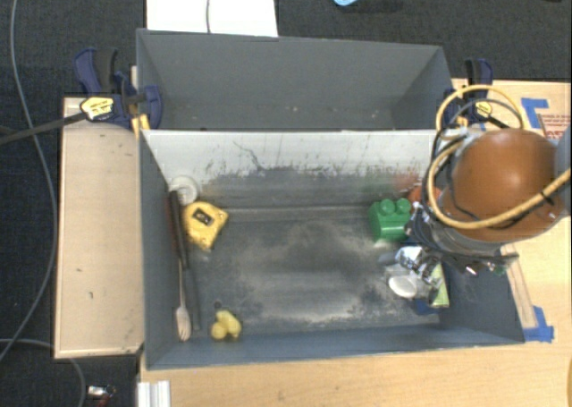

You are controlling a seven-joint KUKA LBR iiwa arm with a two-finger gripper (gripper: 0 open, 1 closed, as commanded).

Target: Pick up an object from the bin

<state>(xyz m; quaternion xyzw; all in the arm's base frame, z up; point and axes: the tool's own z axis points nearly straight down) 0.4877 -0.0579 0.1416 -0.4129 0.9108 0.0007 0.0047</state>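
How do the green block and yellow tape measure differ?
The green block is boxy and studded; the yellow tape measure is rounded. The green block lies beside the gripper; the yellow tape measure lies by the opposite wall. Both rest on the bin floor.

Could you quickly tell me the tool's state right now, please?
Tool: state cannot be told; it is low at the grey metal bin's right end.

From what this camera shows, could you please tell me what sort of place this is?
Most likely a robotics lab's bin-picking test station: a robot arm reaches into a grey metal bin holding loose odds and ends, such as a green toy block and a yellow tape measure.
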